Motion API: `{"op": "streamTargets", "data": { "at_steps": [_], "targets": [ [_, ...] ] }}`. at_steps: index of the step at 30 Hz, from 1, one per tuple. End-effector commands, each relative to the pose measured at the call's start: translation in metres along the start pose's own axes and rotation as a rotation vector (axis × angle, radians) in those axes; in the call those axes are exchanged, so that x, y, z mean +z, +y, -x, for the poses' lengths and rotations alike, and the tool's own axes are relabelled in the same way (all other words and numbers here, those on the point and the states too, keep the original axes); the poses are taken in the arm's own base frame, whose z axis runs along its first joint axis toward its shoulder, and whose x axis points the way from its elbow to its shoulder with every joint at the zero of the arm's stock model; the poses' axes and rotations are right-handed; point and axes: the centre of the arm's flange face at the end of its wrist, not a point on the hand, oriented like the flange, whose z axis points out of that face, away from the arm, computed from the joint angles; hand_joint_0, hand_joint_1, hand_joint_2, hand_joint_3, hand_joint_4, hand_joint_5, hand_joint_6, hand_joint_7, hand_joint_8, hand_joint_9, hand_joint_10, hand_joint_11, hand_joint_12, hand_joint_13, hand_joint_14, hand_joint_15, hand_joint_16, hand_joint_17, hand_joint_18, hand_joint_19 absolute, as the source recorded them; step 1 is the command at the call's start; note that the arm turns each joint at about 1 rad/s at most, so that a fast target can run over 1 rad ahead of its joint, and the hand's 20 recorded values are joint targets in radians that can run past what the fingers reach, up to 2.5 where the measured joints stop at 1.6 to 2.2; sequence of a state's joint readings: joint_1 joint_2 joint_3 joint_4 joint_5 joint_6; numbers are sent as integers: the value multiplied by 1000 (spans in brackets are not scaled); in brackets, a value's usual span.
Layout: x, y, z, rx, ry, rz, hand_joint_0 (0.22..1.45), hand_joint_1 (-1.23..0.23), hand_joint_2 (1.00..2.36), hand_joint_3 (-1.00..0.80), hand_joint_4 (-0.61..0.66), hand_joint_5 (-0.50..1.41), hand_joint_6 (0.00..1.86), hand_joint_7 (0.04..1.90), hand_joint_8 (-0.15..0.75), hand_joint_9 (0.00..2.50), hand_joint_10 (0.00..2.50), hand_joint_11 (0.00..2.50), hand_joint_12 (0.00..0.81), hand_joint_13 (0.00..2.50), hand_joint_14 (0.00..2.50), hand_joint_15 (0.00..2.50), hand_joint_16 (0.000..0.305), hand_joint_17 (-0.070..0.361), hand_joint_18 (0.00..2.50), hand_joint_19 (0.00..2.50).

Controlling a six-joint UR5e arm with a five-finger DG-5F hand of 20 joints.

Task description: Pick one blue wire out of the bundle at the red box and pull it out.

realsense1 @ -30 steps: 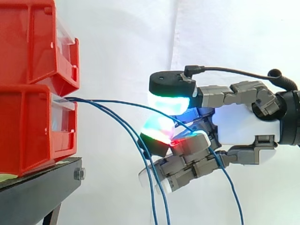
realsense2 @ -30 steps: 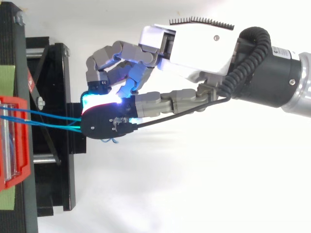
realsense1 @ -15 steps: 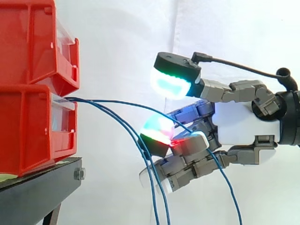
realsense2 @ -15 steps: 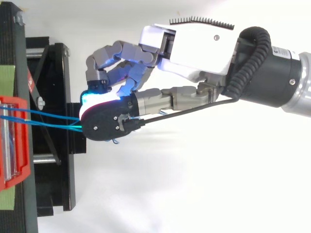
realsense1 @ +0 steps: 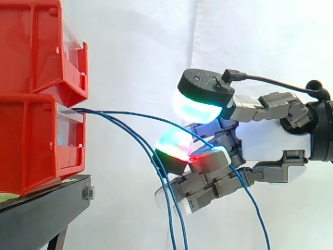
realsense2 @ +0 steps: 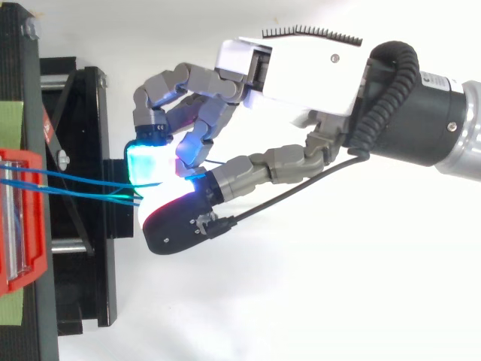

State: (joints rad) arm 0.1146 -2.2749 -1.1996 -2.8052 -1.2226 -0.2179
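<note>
Several thin blue wires (realsense1: 156,165) leave the front of the lower red bin (realsense1: 36,146) and run right. Two droop steeply downward. One blue wire (realsense1: 136,115) arcs across to my hand (realsense1: 270,140), passes over a curled finger's green-red fingertip (realsense1: 174,145), goes in among the fingers and hangs down behind them. The thumb's cyan pad (realsense1: 197,107) stands raised above that wire, with a clear gap to the fingers. In the top view the wires (realsense2: 83,186) stretch from the bin (realsense2: 22,226) to the hand (realsense2: 301,68), whose thumb is swung aside.
A second red bin (realsense1: 31,47) is stacked on the lower one. Both rest on a black stand (realsense1: 41,213) at the left, its frame (realsense2: 83,150) reaching close to the fingertips. A white curtain hangs behind.
The thumb, pressed down on the finger pad with the wire a second ago, has lifted and swung sideways off it. The wires and the arm have hardly moved.
</note>
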Motion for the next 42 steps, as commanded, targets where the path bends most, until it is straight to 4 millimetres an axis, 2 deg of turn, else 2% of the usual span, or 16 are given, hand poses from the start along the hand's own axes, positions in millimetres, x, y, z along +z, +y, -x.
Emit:
{"op": "streamTargets", "data": {
  "at_steps": [1,12,23,28,37,42],
  "targets": [
    [0,0,1,0,-1,-1,581,-769,1012,-347,253,-147,823,1147,286,1127,23,1425,380,641,21,455,60,135,394,433],
    [0,0,0,0,0,1,574,-757,1019,-228,194,-146,850,1172,289,1126,24,1430,381,640,19,455,60,134,398,435],
    [0,-1,0,0,0,0,559,-734,1022,-150,188,-137,859,1210,290,1161,22,1422,384,648,20,455,60,135,404,449],
    [0,0,0,1,0,3,560,-715,1013,-85,172,-115,861,1219,330,1224,19,1367,426,692,18,418,70,158,485,406],
    [1,2,0,1,-3,3,564,-751,1001,-9,114,-92,847,1248,322,1144,25,926,451,686,12,330,76,172,531,358],
    [4,11,-1,6,-5,19,560,-766,1020,0,77,-87,841,1262,313,1095,24,820,451,662,12,321,77,174,519,350]
  ]
}}
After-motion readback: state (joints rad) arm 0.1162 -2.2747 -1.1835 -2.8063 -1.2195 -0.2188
